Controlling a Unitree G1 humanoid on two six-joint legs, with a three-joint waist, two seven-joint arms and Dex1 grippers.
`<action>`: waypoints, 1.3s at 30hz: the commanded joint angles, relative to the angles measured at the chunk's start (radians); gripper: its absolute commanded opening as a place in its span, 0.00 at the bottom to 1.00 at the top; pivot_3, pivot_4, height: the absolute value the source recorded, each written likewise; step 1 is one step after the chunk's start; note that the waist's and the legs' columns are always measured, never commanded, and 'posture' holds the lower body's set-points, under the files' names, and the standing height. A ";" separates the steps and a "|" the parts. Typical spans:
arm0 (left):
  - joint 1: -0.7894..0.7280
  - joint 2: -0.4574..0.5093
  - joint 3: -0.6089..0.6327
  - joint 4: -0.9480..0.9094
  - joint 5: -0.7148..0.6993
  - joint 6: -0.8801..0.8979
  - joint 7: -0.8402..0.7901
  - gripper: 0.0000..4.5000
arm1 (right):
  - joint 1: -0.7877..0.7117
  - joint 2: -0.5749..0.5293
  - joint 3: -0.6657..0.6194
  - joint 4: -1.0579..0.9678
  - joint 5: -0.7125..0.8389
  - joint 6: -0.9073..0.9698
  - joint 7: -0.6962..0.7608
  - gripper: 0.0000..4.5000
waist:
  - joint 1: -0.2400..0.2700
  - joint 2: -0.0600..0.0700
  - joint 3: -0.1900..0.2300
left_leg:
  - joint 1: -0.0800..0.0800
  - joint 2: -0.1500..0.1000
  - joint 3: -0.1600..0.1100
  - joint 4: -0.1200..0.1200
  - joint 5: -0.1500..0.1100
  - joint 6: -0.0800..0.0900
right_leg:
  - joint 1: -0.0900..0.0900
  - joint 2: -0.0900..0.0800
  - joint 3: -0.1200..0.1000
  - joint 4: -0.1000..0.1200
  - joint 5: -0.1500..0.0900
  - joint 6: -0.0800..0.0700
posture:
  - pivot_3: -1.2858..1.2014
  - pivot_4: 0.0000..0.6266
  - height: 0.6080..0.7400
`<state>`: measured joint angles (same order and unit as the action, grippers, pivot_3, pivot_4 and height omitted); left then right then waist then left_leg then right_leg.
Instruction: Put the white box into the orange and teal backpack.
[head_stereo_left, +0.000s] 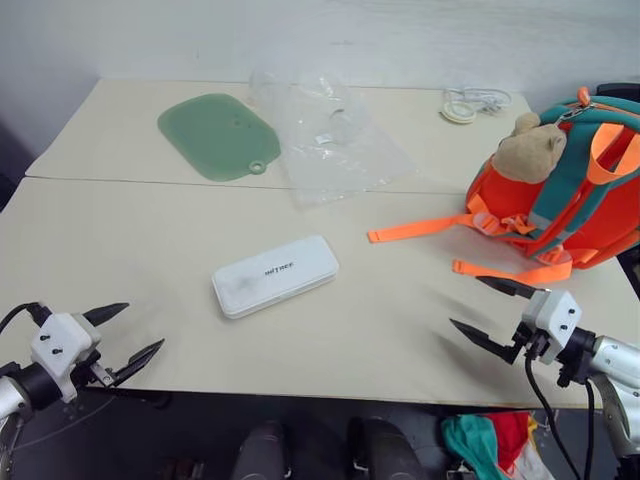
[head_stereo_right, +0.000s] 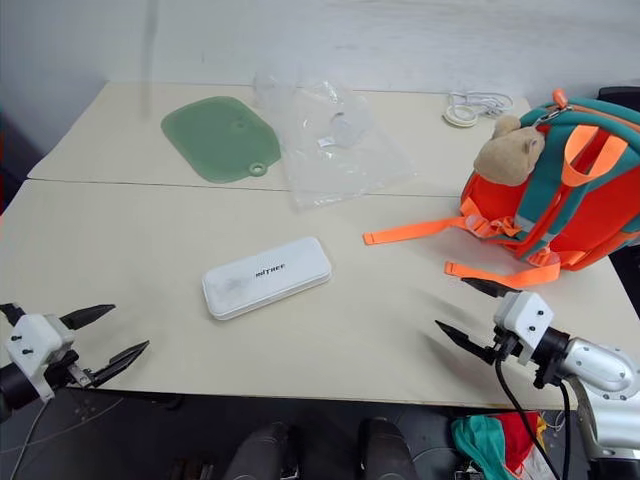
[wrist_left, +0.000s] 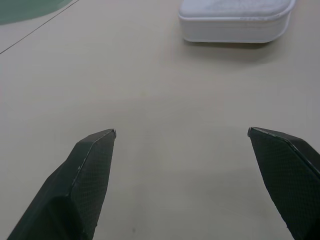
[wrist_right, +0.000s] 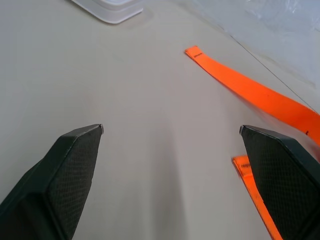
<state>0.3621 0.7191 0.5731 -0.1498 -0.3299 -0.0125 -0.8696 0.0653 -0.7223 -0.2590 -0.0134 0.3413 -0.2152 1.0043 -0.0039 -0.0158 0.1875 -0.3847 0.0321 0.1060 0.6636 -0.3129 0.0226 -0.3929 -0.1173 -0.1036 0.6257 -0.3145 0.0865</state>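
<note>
Right now my left gripper and right gripper hover with jaws spread wide and empty, flanking the white box lying mid-table, well apart from the orange and teal backpack at my right.

The backpack is cut by the frame's right edge; the box's lettering is too small to read.
</note>
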 joint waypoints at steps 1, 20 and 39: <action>0.007 0.020 0.028 -0.032 -0.009 -0.002 0.000 0.99 | -0.003 -0.010 -0.004 -0.053 0.011 0.022 -0.012 1.00 | 0.001 0.000 0.000 | 0.000 0.000 0.000 0.000 0.000 0.000 | 0.000 0.000 0.000 0.000 0.000 0.000 | 0.52 0.24 1.00; -0.086 0.011 0.003 -0.232 -0.189 0.591 0.233 0.66 | -0.450 0.151 0.378 -0.039 -0.100 0.410 -0.162 0.46 | -0.023 0.000 0.000 | -0.002 0.001 -0.003 0.000 0.001 -0.003 | -0.002 0.000 -0.002 0.002 -0.002 -0.003 | 0.52 0.24 1.00; -0.300 -0.179 -0.227 -0.331 -0.158 0.753 0.493 0.18 | -0.724 0.472 0.491 0.574 -0.313 -0.031 -0.230 0.00 | -0.028 -0.002 -0.001 | -0.001 0.000 -0.001 0.002 0.004 -0.003 | -0.001 0.003 -0.001 0.009 0.000 -0.001 | 0.52 0.24 1.00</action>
<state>0.0801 0.5283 0.3590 -0.4575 -0.4900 0.7442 -0.3716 -0.6683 -0.2532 0.2372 0.6016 -0.0014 -0.2355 0.7388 -0.0318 -0.0176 0.1865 -0.3861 0.0322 0.1052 0.6658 -0.3090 0.0197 -0.3941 -0.1148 -0.1043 0.6342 -0.3149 0.0858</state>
